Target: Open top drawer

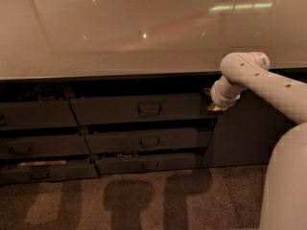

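The top drawer (pixel 110 110) is the widest dark grey front under the counter, with a small rectangular loop handle (pixel 149 109) at its middle. It stands a little proud of the two narrower fronts below it. My gripper (pixel 211 103) is at the drawer's right end, just under the counter edge, well to the right of the handle. The pale arm (pixel 254 78) reaches in from the right and its wrist hides most of the gripper.
A pale glossy counter (pixel 144 37) runs above. Two narrower drawers (pixel 149 141) (pixel 149 165) sit below the top one, and more dark drawers (pixel 33 115) stand at the left. A dark cabinet door (pixel 240 138) is at the right. The robot's body (pixel 288 181) fills the lower right, over carpet (pixel 144 200).
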